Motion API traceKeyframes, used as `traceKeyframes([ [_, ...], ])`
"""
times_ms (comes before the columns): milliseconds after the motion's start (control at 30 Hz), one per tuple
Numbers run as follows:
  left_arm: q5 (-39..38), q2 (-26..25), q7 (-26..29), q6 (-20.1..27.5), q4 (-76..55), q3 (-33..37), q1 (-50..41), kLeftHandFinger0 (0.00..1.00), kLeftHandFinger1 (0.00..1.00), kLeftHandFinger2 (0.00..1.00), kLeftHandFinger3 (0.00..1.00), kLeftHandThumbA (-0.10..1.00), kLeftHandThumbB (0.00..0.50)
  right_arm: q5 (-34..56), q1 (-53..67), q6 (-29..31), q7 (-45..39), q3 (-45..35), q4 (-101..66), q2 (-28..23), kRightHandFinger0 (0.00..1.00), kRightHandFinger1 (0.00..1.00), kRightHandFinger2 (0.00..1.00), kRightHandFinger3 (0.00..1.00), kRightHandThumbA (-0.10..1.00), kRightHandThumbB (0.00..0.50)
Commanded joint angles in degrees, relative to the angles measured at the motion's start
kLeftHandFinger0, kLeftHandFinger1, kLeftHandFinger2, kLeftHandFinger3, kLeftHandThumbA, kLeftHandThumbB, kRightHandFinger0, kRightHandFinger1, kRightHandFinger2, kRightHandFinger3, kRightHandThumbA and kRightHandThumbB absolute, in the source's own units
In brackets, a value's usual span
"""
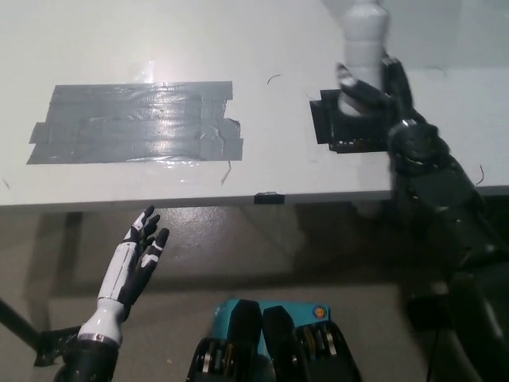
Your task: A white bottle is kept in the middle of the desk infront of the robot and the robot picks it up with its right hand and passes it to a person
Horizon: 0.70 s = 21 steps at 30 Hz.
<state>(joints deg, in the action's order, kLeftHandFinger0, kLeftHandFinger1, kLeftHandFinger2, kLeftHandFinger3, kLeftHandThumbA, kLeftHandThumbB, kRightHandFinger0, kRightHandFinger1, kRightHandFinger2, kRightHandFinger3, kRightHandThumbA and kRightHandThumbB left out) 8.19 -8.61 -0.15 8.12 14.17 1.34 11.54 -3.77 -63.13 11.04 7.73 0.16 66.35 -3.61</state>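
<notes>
The white bottle (363, 49) is lifted off the white desk (262, 159) near the top right of the head view, its cap cut off by the picture's top edge. My black right hand (374, 89) is shut around the bottle's lower body, above a black patch (336, 127) on the desk. My white left hand (139, 256) rests open below the desk's front edge at the lower left, fingers spread and holding nothing.
A large patch of grey tape strips (135, 121) covers the desk's left half. A small black clip (266, 196) sits on the desk's front edge. The floor shows below the desk.
</notes>
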Motion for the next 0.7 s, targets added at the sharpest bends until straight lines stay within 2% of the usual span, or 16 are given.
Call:
traceKeyframes([
  [0, 0.0, -0.8, -0.3, 1.2, -1.0, -0.1, 0.9, 1.00, 1.00, 1.00, 1.00, 0.89, 0.007, -2.9, -1.4, 1.9, -2.0, 3.5, -6.7, 2.0, 0.04, 0.47, 0.82, 0.81, -0.10, 0.153],
  [200, 0.4, -0.9, -0.3, 0.8, -1.6, 0.1, 0.3, 1.00, 1.00, 1.00, 1.00, 0.90, 0.020, -3.3, -3.1, 1.1, -1.1, 5.9, -2.1, 3.9, 0.00, 0.43, 0.80, 0.79, -0.10, 0.163],
  [267, 0.3, -0.9, -0.4, 0.6, -1.8, 0.1, 0.1, 1.00, 1.00, 1.00, 1.00, 0.90, 0.019, -3.4, -3.7, 1.1, -0.5, 6.1, 0.0, 4.3, 0.00, 0.46, 0.83, 0.82, -0.10, 0.168],
  [333, 0.5, -0.9, -0.3, 0.9, -1.7, 0.2, 0.2, 1.00, 1.00, 1.00, 1.00, 0.90, 0.006, -3.6, -4.5, 0.8, 0.0, 6.4, 2.8, 4.4, 0.00, 0.46, 0.81, 0.80, -0.10, 0.145],
  [400, 0.7, -0.8, -0.2, 1.5, -1.5, 0.4, 0.0, 1.00, 1.00, 1.00, 1.00, 0.90, 0.004, -3.6, -4.6, 0.6, 0.4, 6.4, 4.5, 4.5, 0.00, 0.47, 0.81, 0.80, -0.10, 0.145],
  [433, 0.8, -0.8, -0.2, 1.4, -1.4, 0.5, -0.2, 1.00, 1.00, 1.00, 1.00, 0.90, 0.009, -3.5, -4.7, 0.6, 0.6, 6.4, 5.3, 4.5, 0.02, 0.49, 0.83, 0.81, -0.10, 0.148],
  [667, 1.0, -0.6, -0.2, 0.4, -2.8, 0.9, -1.7, 1.00, 1.00, 1.00, 1.00, 0.88, 0.025, -2.7, -4.0, -0.3, 1.2, 5.8, 10.7, 3.8, 0.05, 0.51, 0.82, 0.77, -0.10, 0.160],
])
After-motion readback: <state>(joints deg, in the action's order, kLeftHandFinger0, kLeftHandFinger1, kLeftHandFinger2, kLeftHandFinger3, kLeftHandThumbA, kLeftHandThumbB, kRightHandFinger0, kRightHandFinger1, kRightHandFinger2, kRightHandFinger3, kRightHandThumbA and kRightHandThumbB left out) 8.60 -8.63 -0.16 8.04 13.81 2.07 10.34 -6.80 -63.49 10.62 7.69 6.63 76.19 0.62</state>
